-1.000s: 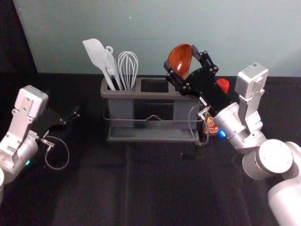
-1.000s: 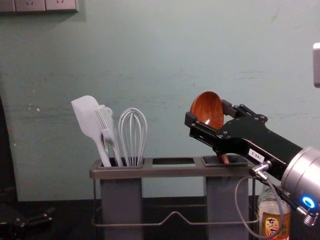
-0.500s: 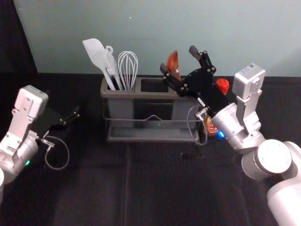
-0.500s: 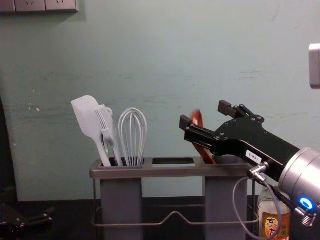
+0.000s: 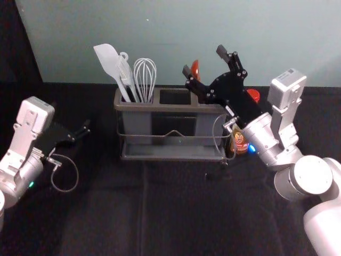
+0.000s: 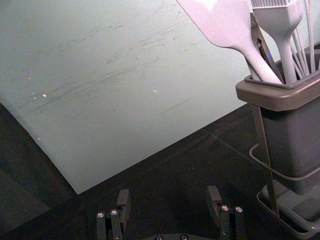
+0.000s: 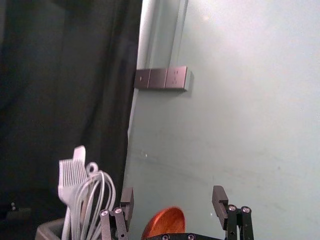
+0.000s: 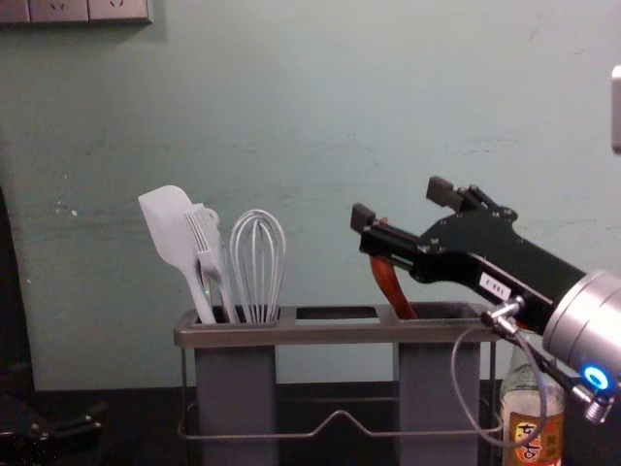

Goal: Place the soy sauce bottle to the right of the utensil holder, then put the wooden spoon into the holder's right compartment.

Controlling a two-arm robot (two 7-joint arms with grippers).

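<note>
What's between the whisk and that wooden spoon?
The middle opening of the utensil holder, with nothing standing in it, as the chest view shows.

You're seeing one spoon (image 8: 389, 283) near the right fingers (image 8: 365, 219); lower than them, one holder (image 8: 335, 333) and one bottle (image 8: 536, 427); left of them, one spatula (image 8: 173, 228), brush (image 8: 201, 233), whisk (image 8: 258, 267).

Soft light washes the smooth grey-green wall (image 8: 320, 116), a faint shadow edges the rectangular grey socket panel (image 8: 116, 10) at the chest view's upper left, and the wrinkled black cloth (image 5: 176, 213) across the head view's lower half lies dim
</note>
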